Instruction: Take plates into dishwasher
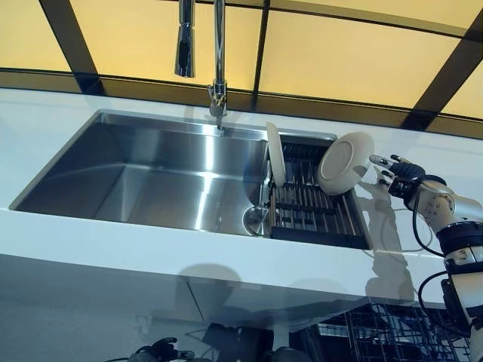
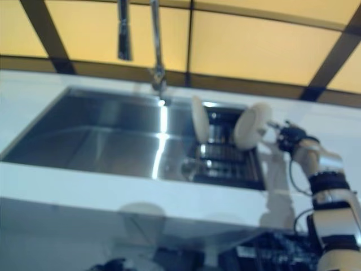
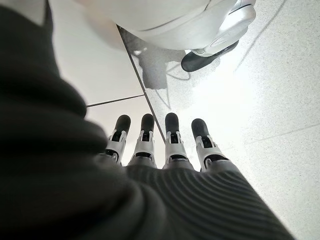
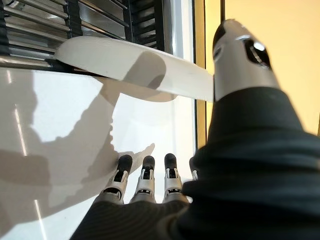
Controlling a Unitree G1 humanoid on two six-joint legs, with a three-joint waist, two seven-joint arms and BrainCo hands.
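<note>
A white plate leans on edge at the right end of a black dish rack set in the sink's right part. A second white plate stands upright at the rack's left end. My right hand is open over the white counter just right of the leaning plate, fingers straight and pointing at its rim. In the right wrist view the plate's rim lies just past the fingers, with nothing held. My left hand hangs low with straight fingers over the floor, empty.
The steel sink has a drain beside the rack and a tall faucet behind it. The white counter's front edge runs across the view. A dark wire dishwasher rack shows below the counter at the lower right.
</note>
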